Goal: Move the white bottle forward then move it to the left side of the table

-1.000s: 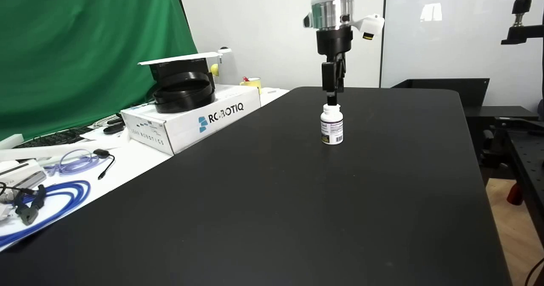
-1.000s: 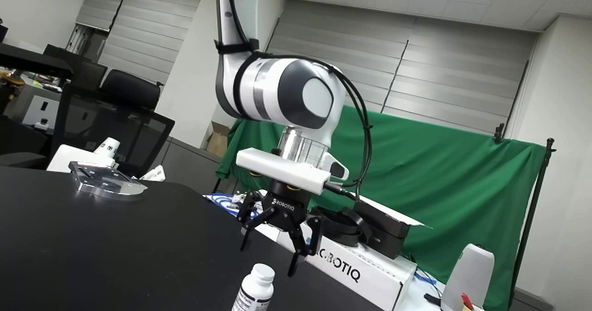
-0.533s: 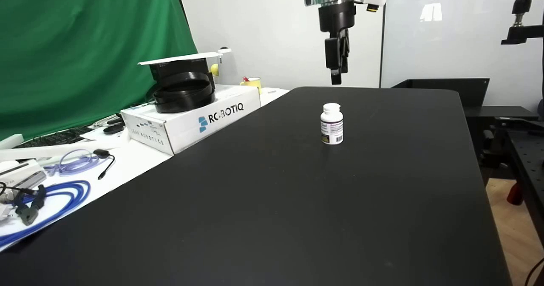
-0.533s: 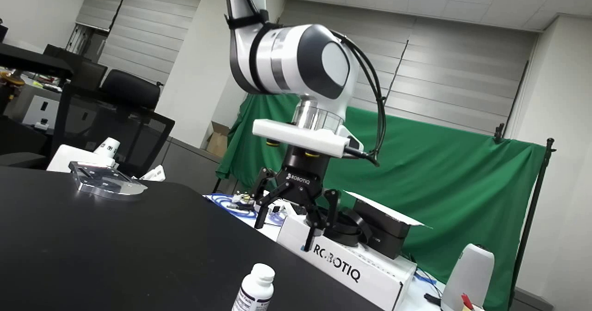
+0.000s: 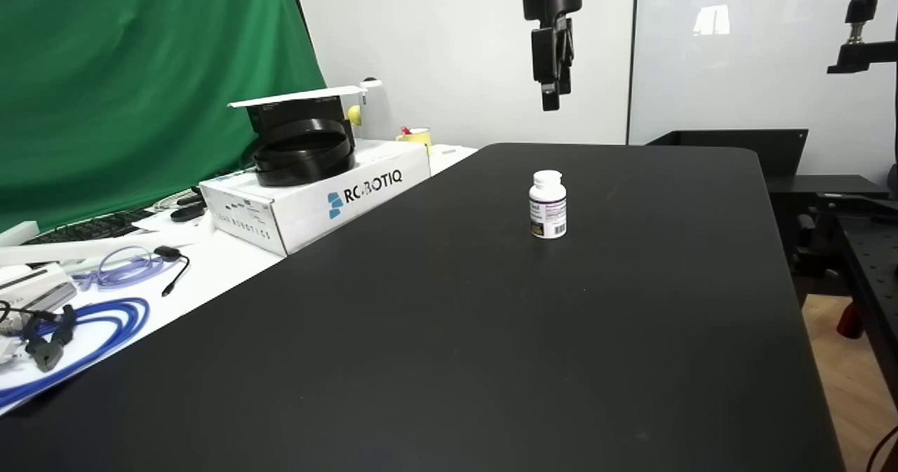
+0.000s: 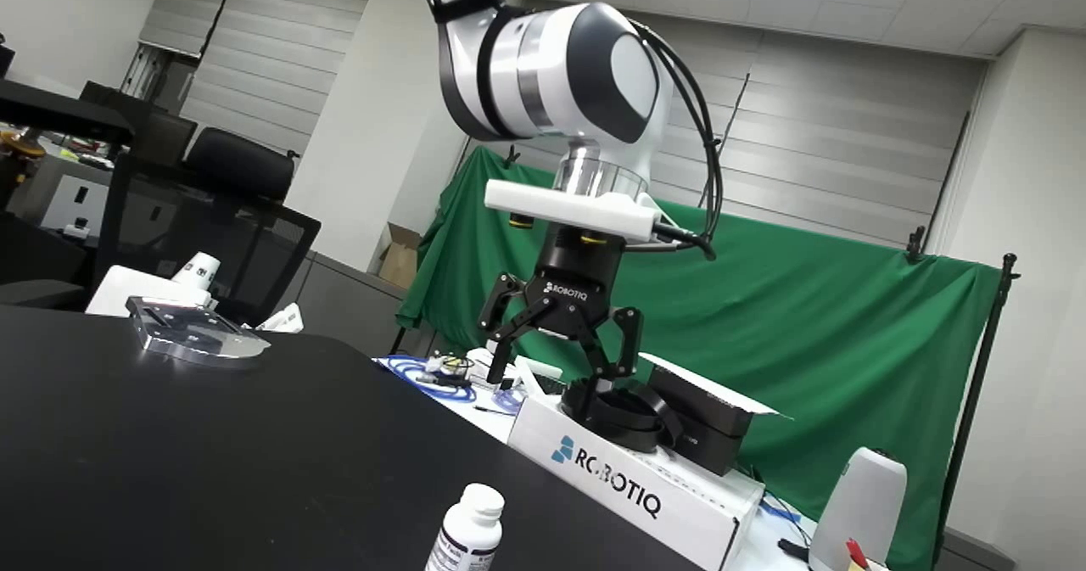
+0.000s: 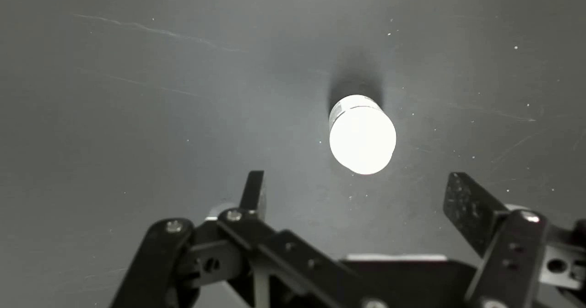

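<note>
Clearly, the end effector (image 7: 358, 182) hangs high, spread wide and holding nothing, over the white pill bottle (image 5: 548, 205) standing on the black tabletop (image 5: 491, 332), so going straight up likely keeps it from tipping.

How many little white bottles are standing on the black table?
1. The white bottle stands upright on the table, with the open gripper higher up and apart from it. No other shows, though the table runs past the picture edges, so one could be unseen.

Robotics lab, robot arm (image 6: 551, 70), Robotiq box (image 5: 330, 212), office chair (image 6: 246, 244) (mesh-backed), probably a keyboard (image 5: 98, 228)
</note>
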Available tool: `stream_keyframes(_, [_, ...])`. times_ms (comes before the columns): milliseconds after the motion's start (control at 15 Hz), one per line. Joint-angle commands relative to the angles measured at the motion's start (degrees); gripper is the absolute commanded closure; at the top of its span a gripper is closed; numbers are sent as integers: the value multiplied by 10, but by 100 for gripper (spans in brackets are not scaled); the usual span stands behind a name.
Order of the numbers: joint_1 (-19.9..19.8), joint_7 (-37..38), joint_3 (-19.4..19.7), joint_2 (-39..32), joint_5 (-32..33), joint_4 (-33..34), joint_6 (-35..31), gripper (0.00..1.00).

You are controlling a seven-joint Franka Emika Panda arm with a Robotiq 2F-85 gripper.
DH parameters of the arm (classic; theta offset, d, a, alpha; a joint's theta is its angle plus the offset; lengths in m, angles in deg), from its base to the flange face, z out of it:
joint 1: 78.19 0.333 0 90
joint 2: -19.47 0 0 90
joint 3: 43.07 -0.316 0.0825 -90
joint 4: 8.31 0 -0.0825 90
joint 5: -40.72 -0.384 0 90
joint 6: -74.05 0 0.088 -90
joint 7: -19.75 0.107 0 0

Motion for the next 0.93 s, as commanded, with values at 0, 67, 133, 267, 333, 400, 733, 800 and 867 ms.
stream_keyframes(0, [8,-3,4,-4,-3,9,0,0])
stream_keyframes(67, [8,-7,3,-10,-9,10,-7,0])
stream_keyframes(133, [9,-5,3,-15,-10,11,-9,0])
stream_keyframes(267, [10,-13,1,-24,-22,10,-17,0])
stream_keyframes(333, [9,-24,-1,-27,-33,6,-29,0])
stream_keyframes(400, [8,-27,-1,-34,-42,3,-50,0])
stream_keyframes(733, [-2,-83,-11,-72,-104,2,-88,0])
stream_keyframes(800, [-3,-92,-13,-80,-108,2,-91,0])
stream_keyframes(867, [-4,-94,-13,-87,-106,-1,-100,0])
